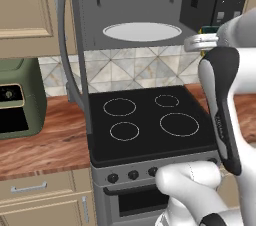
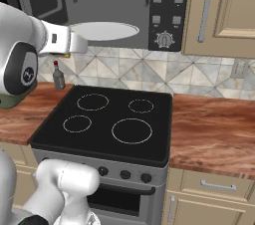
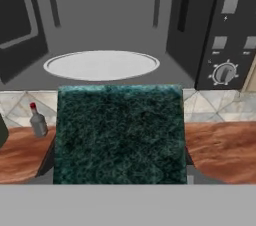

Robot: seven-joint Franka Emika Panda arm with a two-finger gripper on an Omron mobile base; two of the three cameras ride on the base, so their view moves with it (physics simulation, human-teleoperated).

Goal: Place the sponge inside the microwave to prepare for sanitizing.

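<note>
Landmark: the microwave [image 1: 135, 10] hangs above the stove [image 1: 150, 120], and its door [image 1: 67, 45] is swung open to the left side.
Microwave inside: a white turntable [image 3: 101, 64] lies on the floor of the cavity, with bare grey floor around it up to the walls.
Microwave front edge: the lower lip is free, and open air stands between it and the stove top below.
Sponge: the sponge [image 3: 120, 135] shows its dark green top in the hand view, just in front of the microwave opening and a little below its lip, outside the cavity.
Claw: the claw [image 1: 202, 42] is pinching the sponge from both sides, at the right front corner of the microwave in the left base view.
Panel: the button-and-dial panel [image 2: 167, 10] is on the right of the cavity.
Bench: the wooden bench [image 2: 214, 129] runs under the microwave on both sides of the stove; a small bottle [image 2: 58, 77] stands on it to the left.
Left of the microwave: an olive-green appliance [image 1: 17, 97] stands on the bench.
</note>
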